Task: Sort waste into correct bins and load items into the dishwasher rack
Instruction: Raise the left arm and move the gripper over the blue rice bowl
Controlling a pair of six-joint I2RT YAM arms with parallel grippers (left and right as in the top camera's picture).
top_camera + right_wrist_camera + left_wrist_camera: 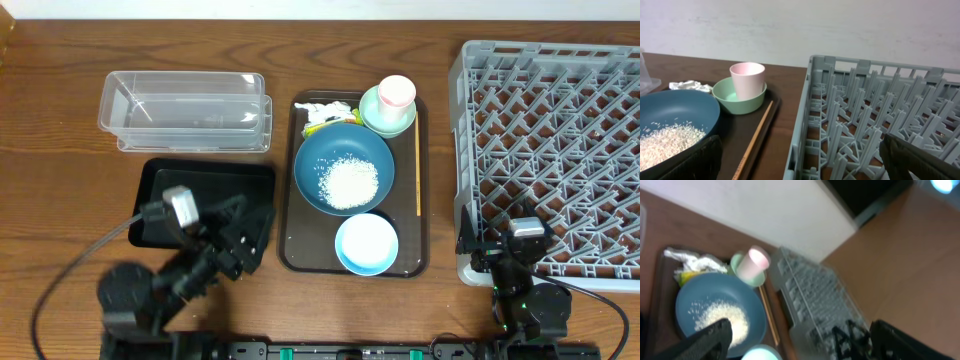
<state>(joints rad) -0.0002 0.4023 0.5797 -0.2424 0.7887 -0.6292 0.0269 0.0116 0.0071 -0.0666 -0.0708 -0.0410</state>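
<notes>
Overhead view: we see the left gripper (800, 330) and right gripper (800, 145) spread wide, empty. Rice (348, 182) sits in the dark-blue bowl (312, 158); the dishwasher rack (560, 120) lies at three o'clock of it.

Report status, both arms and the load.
Open, empty: left gripper, right gripper. On brown tray: rice in dark-blue bowl, cup in mint bowl. Nothing in rack, nothing blocking.

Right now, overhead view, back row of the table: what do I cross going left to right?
clear container → crumpled tissue → mint-green bowl with the pink cup standing in it → dishwasher rack
</notes>
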